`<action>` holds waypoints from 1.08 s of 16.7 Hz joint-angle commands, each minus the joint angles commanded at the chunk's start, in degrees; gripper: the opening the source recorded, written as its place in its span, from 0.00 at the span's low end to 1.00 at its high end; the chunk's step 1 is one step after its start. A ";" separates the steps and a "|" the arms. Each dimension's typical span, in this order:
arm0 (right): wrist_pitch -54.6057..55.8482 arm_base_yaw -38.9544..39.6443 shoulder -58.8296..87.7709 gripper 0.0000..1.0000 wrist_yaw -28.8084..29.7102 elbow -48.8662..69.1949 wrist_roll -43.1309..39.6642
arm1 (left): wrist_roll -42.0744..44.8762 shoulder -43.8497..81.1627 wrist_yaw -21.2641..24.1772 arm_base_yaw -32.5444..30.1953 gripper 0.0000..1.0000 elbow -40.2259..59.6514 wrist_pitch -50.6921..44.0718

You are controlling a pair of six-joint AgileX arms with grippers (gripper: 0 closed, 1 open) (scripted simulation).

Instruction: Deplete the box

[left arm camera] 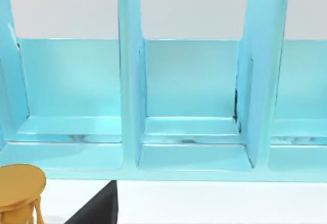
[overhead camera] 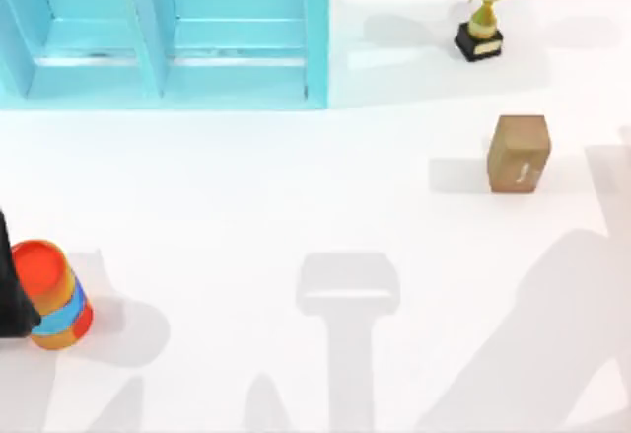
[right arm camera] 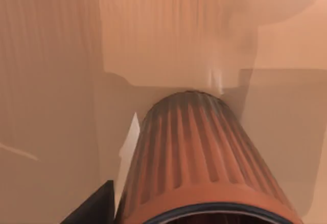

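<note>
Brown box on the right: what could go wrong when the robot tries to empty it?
The brown box shows no opening from above, so a grasp might only shove it along the table. The trophy stands not far beyond it, and a reaching arm could knock it over.

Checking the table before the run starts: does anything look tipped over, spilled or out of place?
Nothing is spilled or visibly damaged. The brown box stands on the table's right side, the trophy upright behind it, the blue shelf unit at the back left. The orange-lidded striped canister at the left edge appears tilted, though that may be camera perspective.
</note>
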 joint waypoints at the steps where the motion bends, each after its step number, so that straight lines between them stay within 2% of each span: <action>1: 0.00 0.00 0.00 1.00 0.00 0.00 0.00 | 0.00 0.00 0.00 0.00 1.00 0.00 0.00; 2: 0.00 0.00 0.00 1.00 0.00 0.00 0.00 | 0.00 0.00 0.00 0.00 1.00 0.00 0.00; 15: 0.00 0.00 0.00 0.02 0.00 0.00 0.00 | 0.00 0.00 0.00 0.00 1.00 0.00 0.00; 18: 0.00 0.00 0.00 0.00 0.00 0.00 0.00 | 0.00 0.00 0.00 0.00 1.00 0.00 0.00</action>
